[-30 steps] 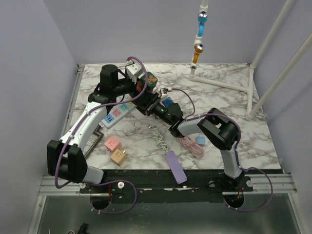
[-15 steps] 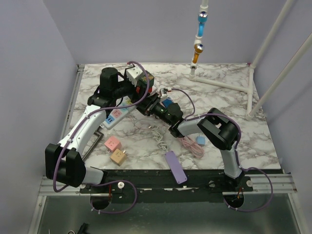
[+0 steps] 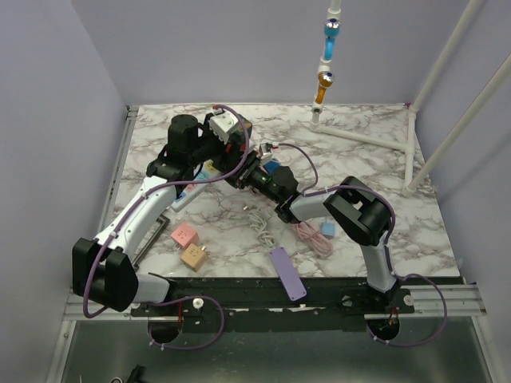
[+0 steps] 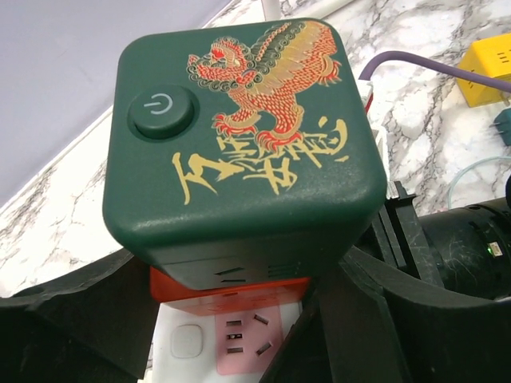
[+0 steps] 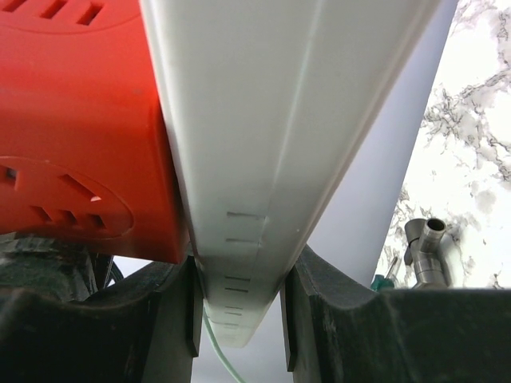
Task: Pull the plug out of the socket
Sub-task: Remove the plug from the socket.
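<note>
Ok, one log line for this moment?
left gripper: flanking green cube adapter, grip unclear | right gripper: clamping white power strip | adapter: plugged in

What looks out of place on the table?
The lilac bar lies askew, its near end hanging over the table's front edge. A white cable and a pink cable lie in loose heaps mid-table.

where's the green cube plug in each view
top external: cube upper middle, just left of centre.
left wrist: cube fills the centre.
right wrist: only the cube's red base, top left.
shared landmark: the white strip.
</note>
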